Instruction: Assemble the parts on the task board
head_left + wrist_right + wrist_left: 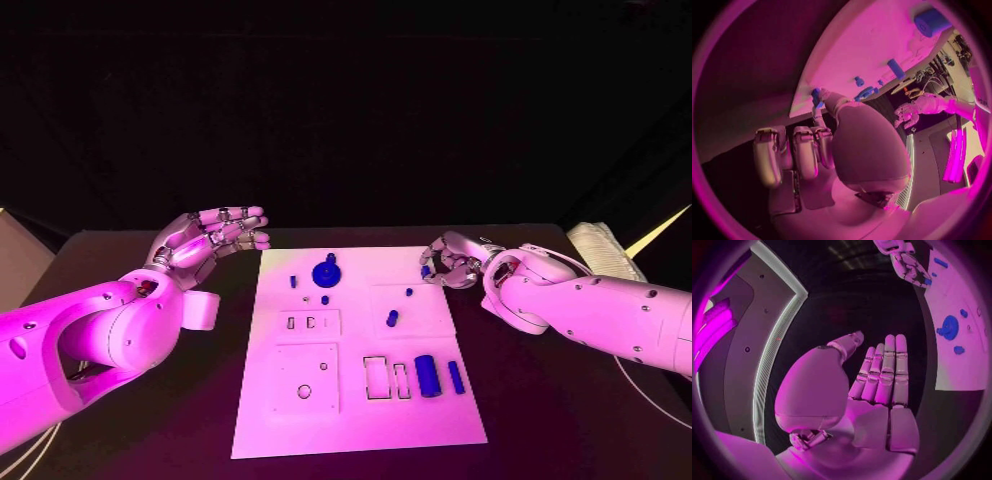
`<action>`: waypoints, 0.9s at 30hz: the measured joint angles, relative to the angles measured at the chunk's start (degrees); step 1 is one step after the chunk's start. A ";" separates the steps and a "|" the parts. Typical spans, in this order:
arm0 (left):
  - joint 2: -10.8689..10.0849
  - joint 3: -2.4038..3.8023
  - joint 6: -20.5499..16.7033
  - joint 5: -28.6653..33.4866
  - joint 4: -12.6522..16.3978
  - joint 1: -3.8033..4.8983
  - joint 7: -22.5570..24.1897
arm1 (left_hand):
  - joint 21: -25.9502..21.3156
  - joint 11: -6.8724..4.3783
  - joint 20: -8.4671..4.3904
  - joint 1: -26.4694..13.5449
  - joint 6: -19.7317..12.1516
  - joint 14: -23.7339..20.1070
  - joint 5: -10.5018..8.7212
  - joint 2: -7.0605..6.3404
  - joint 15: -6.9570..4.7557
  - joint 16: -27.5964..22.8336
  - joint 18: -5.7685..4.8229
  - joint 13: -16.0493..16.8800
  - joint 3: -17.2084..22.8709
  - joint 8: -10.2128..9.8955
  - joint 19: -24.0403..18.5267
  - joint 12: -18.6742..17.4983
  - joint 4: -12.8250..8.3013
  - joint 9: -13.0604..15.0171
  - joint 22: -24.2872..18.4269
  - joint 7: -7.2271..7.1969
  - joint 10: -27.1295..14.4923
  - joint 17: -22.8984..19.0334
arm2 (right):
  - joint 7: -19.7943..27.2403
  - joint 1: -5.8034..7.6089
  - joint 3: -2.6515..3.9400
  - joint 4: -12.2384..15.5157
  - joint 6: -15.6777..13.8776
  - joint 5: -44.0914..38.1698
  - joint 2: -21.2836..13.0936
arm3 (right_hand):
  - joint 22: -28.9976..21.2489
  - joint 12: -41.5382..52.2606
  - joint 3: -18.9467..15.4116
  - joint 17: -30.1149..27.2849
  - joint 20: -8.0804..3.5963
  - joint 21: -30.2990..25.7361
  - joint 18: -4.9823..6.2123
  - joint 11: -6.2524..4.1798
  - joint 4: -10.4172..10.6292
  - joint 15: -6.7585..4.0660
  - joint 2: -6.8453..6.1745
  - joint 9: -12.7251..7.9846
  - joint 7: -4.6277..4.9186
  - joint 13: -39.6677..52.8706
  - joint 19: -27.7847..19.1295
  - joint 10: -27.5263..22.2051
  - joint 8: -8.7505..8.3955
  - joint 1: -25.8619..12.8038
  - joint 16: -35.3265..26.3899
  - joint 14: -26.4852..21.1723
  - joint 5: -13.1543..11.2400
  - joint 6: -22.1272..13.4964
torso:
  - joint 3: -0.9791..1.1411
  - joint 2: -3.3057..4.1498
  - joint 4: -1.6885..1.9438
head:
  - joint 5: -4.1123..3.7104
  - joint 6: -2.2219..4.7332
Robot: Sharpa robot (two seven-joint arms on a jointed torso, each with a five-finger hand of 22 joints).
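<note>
Nearest on the black bench (173,420), the white task board (361,420) carries a blue cylinder (426,374) and a thin blue bar (456,376) side by side, just beside two narrow slots. Further up the board lies a small blue peg (392,318), and beyond it a round blue disc part (327,272) stands near the far edge. At the board's far right edge, the right hand (454,262) hovers with its fingers (804,150) curled in; from its wrist view a small blue part (816,96) sits at the tip of the thumb and one finger, seemingly pinched, though the grip is hard to make out. The left hand (214,238) is held off the board's far left corner, fingers (886,370) straight, apart from the thumb, holding nothing.
</note>
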 measured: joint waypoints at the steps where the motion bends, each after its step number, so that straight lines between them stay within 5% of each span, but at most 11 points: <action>1: 0.00 0.00 0.00 0.00 0.00 0.00 0.00 | 0.00 0.00 0.00 0.00 0.00 0.00 0.00 0.00 0.00 0.00 0.00 0.00 0.00 0.00 0.00 0.00 0.00 0.00 0.00 0.00 0.00 0.00 | 0.00 -0.03 0.00 -0.03 -0.04 0.00 0.02 | 0.00 0.00 0.00 0.00 0.00 0.00 0.00 0.00 0.00 0.00 0.00 0.00 0.12 0.00 0.00 0.00 0.00 0.00 0.00 0.00 0.00 0.12 | 0.00 0.00 0.00 | 0.02 -0.03; 15: -0.06 0.00 0.00 0.00 0.02 0.00 -0.03 | 0.00 0.00 0.00 0.00 0.00 0.00 0.00 0.00 0.00 0.00 0.00 0.00 0.00 0.00 0.00 0.00 0.00 -0.01 -0.01 0.00 0.00 -0.01 | -0.07 -0.55 0.01 -0.40 -0.35 0.04 0.21 | -0.01 0.23 0.40 0.01 0.00 0.00 0.00 0.00 0.06 0.00 0.23 0.05 0.14 -0.01 0.00 0.00 0.22 -0.23 0.00 0.00 0.00 0.53 | 0.03 0.00 0.01 | 0.11 -0.16; 27: -0.06 0.00 0.00 -0.01 0.03 0.00 -0.06 | 0.00 0.00 0.00 0.00 0.00 0.00 0.00 0.00 0.00 0.00 0.00 0.00 0.00 0.00 0.00 0.00 0.00 -0.01 -0.01 0.00 0.00 -0.02 | -0.15 -0.63 0.04 -0.34 -0.98 0.05 0.20 | -0.02 0.51 2.34 0.04 -0.27 0.23 0.00 -0.69 0.12 -0.64 1.24 0.73 -1.36 -0.01 -0.01 -0.05 2.28 -1.87 0.00 0.02 -0.01 4.63 | 0.06 -0.01 -0.01 | 0.15 -0.22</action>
